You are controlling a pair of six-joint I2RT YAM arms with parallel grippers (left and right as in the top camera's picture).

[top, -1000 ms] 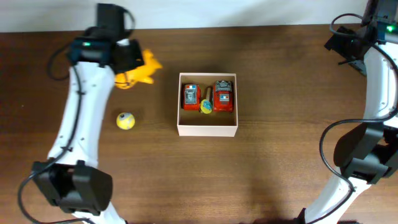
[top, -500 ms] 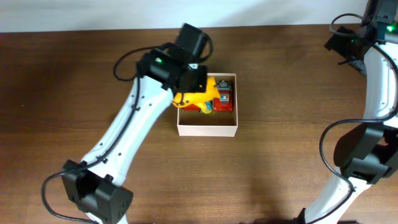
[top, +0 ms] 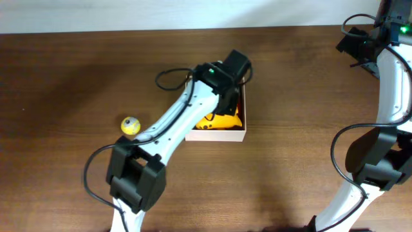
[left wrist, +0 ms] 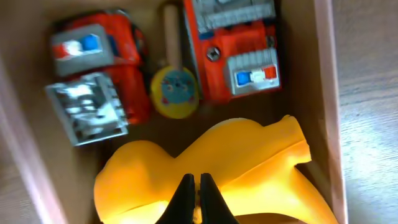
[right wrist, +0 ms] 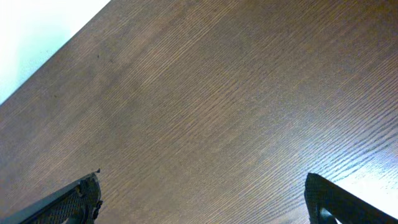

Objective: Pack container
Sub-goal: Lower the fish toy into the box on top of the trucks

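Observation:
The container [top: 215,135] is a small white-walled box with a brown inside, at the table's middle. My left gripper [left wrist: 194,198] is shut on a yellow rubber toy [left wrist: 205,168] and holds it inside the box at its near end; the toy also shows in the overhead view [top: 217,121]. Two red toy fire trucks [left wrist: 102,81] [left wrist: 233,46] and a small yellow rattle [left wrist: 175,92] lie in the box beyond the toy. The container's wall [left wrist: 324,93] runs along the right. My right gripper [right wrist: 205,199] is open over bare wood at the far right.
A small yellow ball [top: 130,125] lies on the table to the left of the box. The right arm [top: 386,77] stands along the right edge. The table's back edge [top: 193,29] meets a white wall.
My left arm has carried the yellow toy from the table's left over the box and down into its near end. The right arm has not moved.

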